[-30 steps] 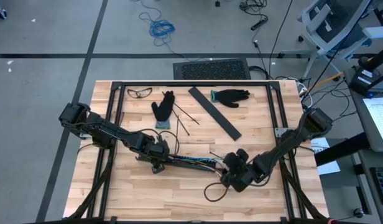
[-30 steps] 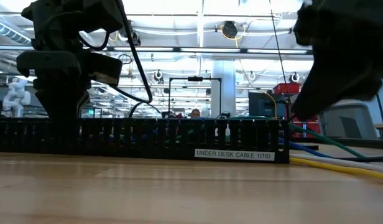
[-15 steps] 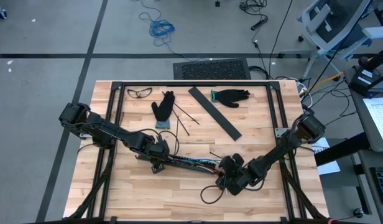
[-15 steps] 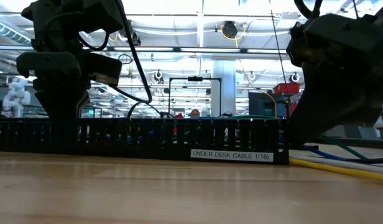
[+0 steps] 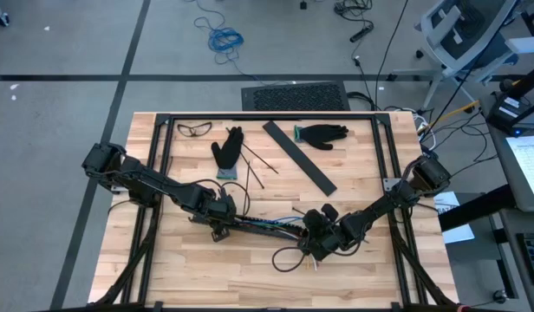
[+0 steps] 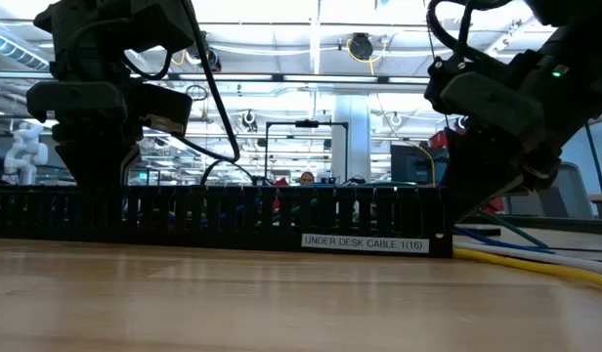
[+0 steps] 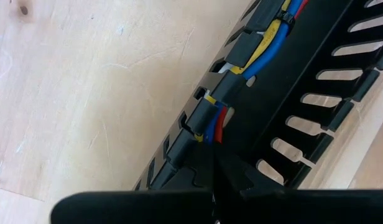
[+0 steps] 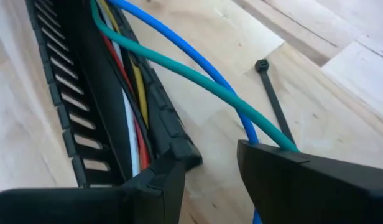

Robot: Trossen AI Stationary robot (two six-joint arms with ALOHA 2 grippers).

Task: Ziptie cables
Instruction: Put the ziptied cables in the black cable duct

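Note:
A black slotted tray lies flat on the table's near middle and shows in the low view. The cables, yellow, blue, red, white and green, run inside it. They leave its right end as loose, spread ends. My left gripper stands over the tray's left end, shut. My right gripper is open at the tray's right end. The blue and green cables pass beneath one of its fingers; I cannot tell whether they touch. My left gripper comes down from above onto the tray's left end. One dark fingertip reaches into the channel beside the cables. The gripper's own body hides the rest of the hold. The tray stays flat on the table.
A black zip tie lies on the wood just beyond the tray's right end. At the far side lie two black gloves, safety glasses, a black strip and thin black sticks. Black frame rails border the table.
My right gripper has gone toward the table's left edge and come up to the tray's right end. The gripper's own black cable loop has shifted left with it. The tray has stayed where it was.

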